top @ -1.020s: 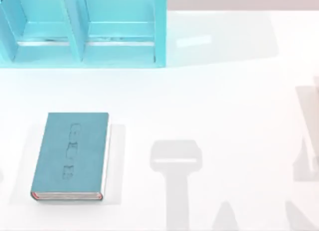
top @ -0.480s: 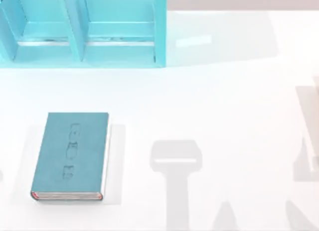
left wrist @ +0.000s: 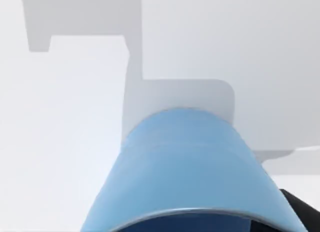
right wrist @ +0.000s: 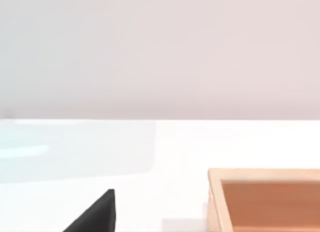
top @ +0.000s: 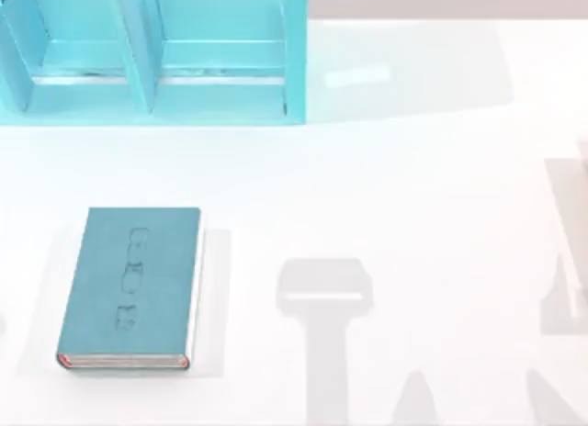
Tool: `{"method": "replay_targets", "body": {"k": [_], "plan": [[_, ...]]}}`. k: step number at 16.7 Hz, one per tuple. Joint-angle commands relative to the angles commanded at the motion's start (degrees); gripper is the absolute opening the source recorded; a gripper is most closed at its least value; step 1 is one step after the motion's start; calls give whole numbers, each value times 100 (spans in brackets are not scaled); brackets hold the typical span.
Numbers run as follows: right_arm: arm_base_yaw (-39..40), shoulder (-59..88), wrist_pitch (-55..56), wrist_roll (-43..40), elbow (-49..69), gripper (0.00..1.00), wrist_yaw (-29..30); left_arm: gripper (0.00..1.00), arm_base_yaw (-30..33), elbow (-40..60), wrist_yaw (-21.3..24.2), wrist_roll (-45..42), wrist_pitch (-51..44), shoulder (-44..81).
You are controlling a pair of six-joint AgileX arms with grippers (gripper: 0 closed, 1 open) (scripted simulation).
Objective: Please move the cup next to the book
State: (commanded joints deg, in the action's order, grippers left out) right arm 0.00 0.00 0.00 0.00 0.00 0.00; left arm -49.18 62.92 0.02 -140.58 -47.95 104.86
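Note:
The blue cup (left wrist: 187,172) looms very close in the left wrist view, its round rim nearest the camera and its narrower end over the white table. A dark piece of my left gripper (left wrist: 300,212) shows right beside the cup's rim. The teal book (top: 130,286) lies flat at the table's front left in the top view, its white page edge facing right and a thin red edge toward the front. A black piece of my right gripper (right wrist: 97,214) shows above the white table in the right wrist view.
A large light-blue shelf unit (top: 152,54) stands at the back left. An orange-brown open box (right wrist: 265,199) sits on the table in the right wrist view. Grey shadows cross the table's front middle and right.

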Motion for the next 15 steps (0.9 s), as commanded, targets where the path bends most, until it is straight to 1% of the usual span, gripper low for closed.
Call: {"method": "replay_targets", "body": {"k": [7,12,15], "plan": [[0,0,0,0,0,100,0,0,5,636,0,13,-1050,-389],[0,0,0,0,0,100,0,0,3,658,2,10,-1083,-394],[0,0,0,0,0,100,0,0,120,753,-10,327,-1132,-363]]}}
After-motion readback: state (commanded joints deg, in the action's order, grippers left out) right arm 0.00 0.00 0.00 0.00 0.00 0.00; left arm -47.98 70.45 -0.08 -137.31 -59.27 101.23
